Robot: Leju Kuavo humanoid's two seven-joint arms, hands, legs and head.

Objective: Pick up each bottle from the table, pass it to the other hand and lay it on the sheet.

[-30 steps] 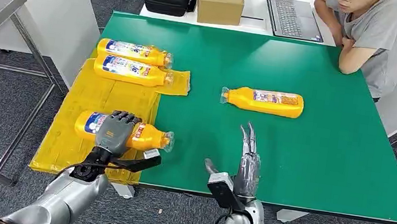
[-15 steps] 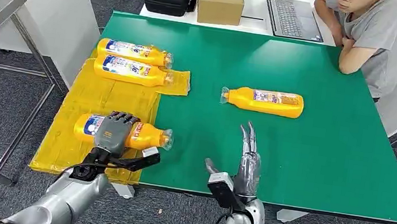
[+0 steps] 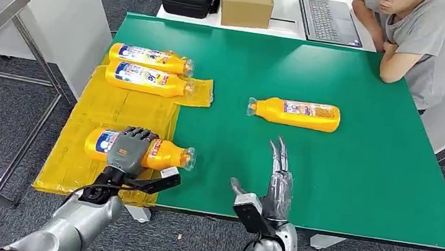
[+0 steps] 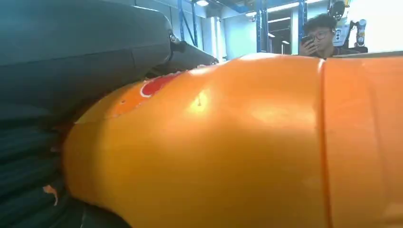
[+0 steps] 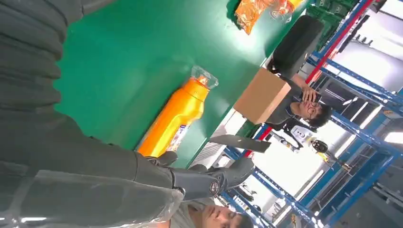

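Bottle lies on the yellow sheet at its near end, left hand wrapped over it; right hand holds nothing, fingers straight, above the green table; another bottle lies mid-table

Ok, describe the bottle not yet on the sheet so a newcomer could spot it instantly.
Start at the green table and look to its middle, right of the yellow plastic sheet. There one orange plastic bottle lies on its side. Unlike the three others, it rests on bare green, alone and untouched.
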